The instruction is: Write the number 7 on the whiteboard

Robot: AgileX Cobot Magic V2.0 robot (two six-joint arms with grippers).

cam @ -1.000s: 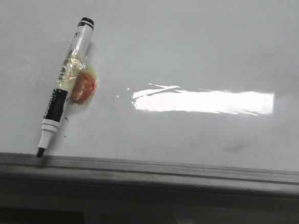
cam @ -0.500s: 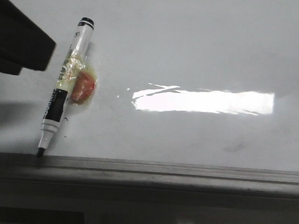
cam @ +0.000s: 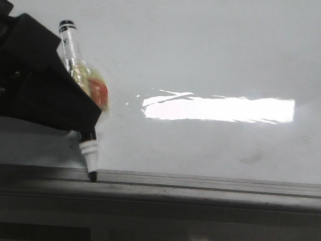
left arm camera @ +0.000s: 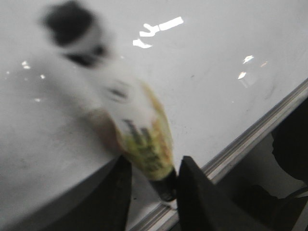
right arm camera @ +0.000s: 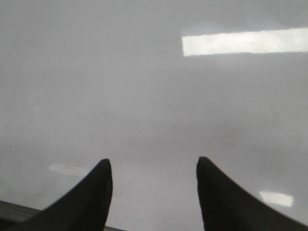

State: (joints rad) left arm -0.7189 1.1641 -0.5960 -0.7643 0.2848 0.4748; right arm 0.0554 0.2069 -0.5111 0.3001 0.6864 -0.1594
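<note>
Whiteboard was glossy, smooth white, edged by a dull grey metal rail; marker plastic, wrapped in shiny clear tape.

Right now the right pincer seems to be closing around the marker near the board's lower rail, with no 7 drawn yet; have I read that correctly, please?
Not quite: it is the left pincer that has its fingers on either side of the marker, as the left wrist view shows. The right pincer is open over bare whiteboard. The rest holds: the marker tip is at the lower rail and no 7 is drawn.
</note>
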